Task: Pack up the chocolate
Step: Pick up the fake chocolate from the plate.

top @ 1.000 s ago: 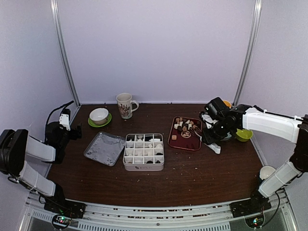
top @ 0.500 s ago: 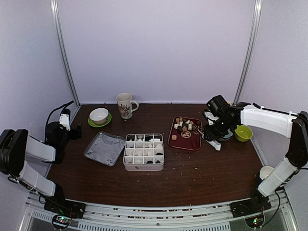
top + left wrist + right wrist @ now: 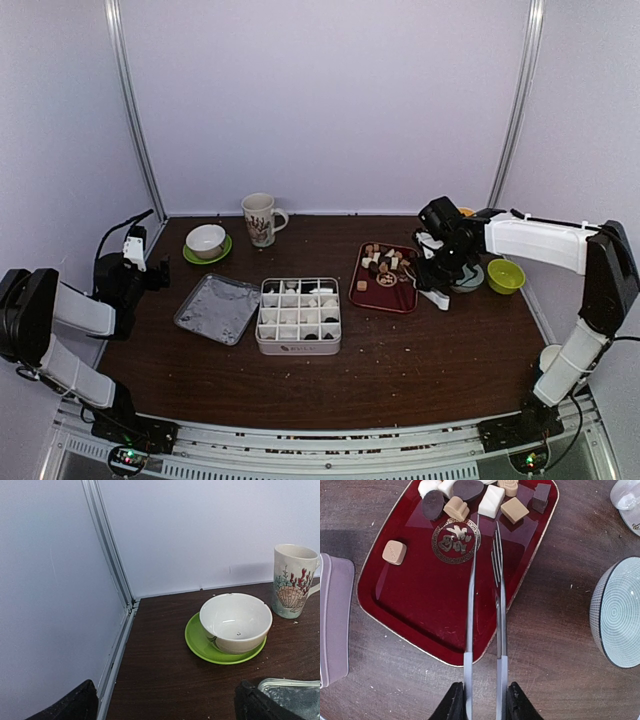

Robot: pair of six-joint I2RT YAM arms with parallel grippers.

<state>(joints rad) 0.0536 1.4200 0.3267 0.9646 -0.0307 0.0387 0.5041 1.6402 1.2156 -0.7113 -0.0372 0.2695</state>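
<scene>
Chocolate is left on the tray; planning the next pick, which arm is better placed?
Right. The right tool holds tongs with tips over the tray, close to the chocolate. The left tool is open, off by the bowl.

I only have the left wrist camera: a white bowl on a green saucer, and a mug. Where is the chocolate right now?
Observer: Most chocolate pieces sit bunched at the far end of a red tray, right of centre on the table.
Operator: Is the right arm doing anything there?
Observer: The right gripper is closed on tongs, whose tips hang over the tray with nothing between them.
Operator: And where do the pieces go?
Observer: A white divided box stands left of the tray, and some of its compartments already hold pieces.
</scene>
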